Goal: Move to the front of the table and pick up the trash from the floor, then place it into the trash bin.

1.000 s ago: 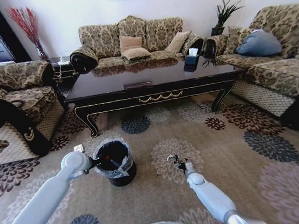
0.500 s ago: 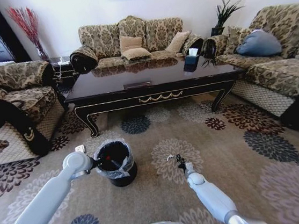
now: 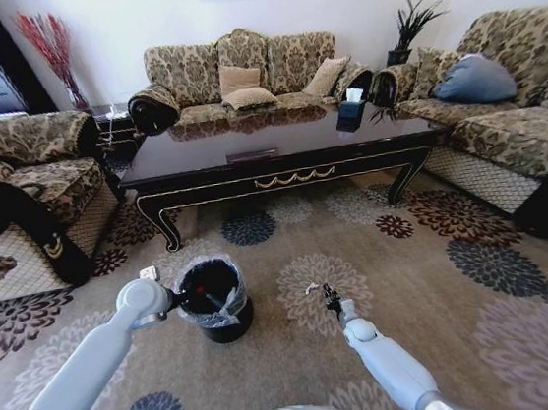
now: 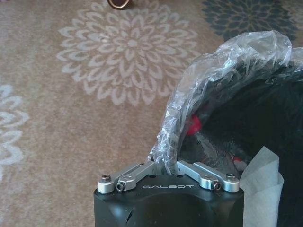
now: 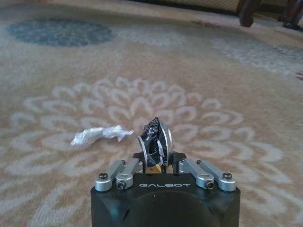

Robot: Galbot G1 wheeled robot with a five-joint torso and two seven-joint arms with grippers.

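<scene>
Black plastic, clear liner: trash bin (image 3: 212,297), one, stood on the patterned carpet (image 3: 411,278) in front of the table (image 3: 278,150), its dark glossy tabletop behind it. Ruffled liner bag (image 4: 222,66) over the rim; red scrap (image 4: 191,125) and white paper (image 4: 262,184) seen inside from the left wrist view.

Left claw (image 4: 165,163): closed on the liner edge at the near rim, holding the bin. Judged a steadying hold, worth keeping until the drop was made.

Right claw (image 5: 154,142): low over the carpet, to the right of the bin and apart from it; fingers shut on a small dark object edged in silver, identity not clear.

Trash, crumpled white paper (image 5: 102,135): one piece, on the carpet just beside the right claw, not gripped; shown as a pale fleck (image 3: 311,288) in the head view.

Handling note, as judgement: the held item should travel across to the bin, high enough to clear the ruffled liner, and be released over the middle of the opening, away from the left claw. White paper was light and crumpled; a low, square pinch would suit it.
</scene>
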